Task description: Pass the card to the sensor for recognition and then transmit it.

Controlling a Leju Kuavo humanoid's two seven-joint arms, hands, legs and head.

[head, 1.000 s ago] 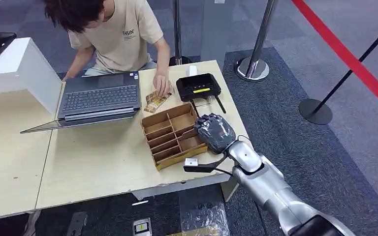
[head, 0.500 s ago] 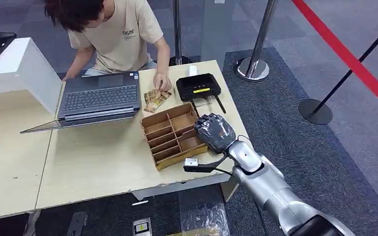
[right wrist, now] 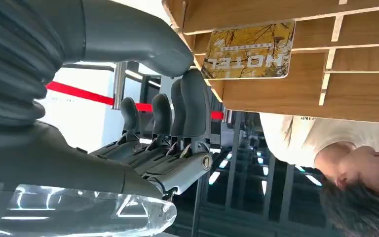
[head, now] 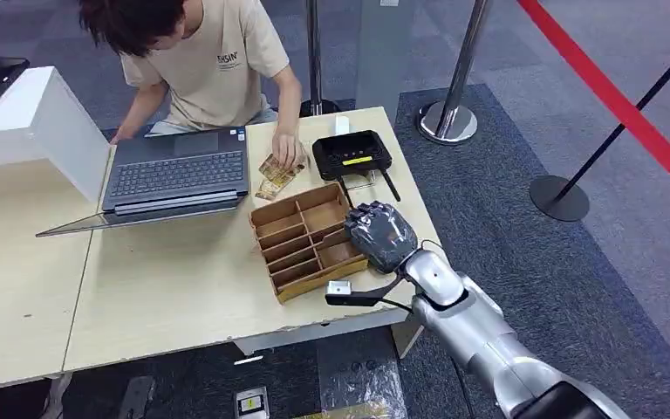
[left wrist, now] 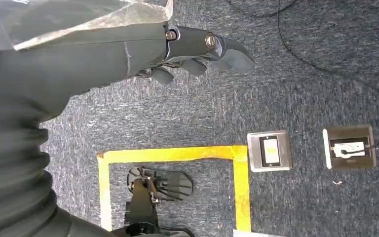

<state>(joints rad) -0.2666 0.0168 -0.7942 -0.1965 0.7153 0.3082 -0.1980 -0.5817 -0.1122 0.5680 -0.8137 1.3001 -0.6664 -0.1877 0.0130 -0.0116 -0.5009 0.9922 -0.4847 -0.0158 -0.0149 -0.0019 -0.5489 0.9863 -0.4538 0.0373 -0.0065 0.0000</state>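
A yellow card [right wrist: 249,49] printed "HOTEL" stands in a compartment of the brown cardboard tray [head: 290,229]. My right hand [head: 380,234] is over the tray's near right corner. In the right wrist view its thumb and fingers are partly closed beside the card, holding nothing. The black sensor box [head: 352,155] sits on the table just beyond the tray. My left hand [left wrist: 197,47] hangs over the carpet, holding nothing, with its fingers loosely extended.
A person sits at the far side of the table, one hand on a small stack of cards [head: 275,179] beside an open laptop [head: 174,175]. A white stand [head: 35,122] with a phone is at far left. Barrier posts [head: 449,118] stand on the right.
The person's hand shifts slightly on the stack of cards. My right hand and the tray stay where they were.
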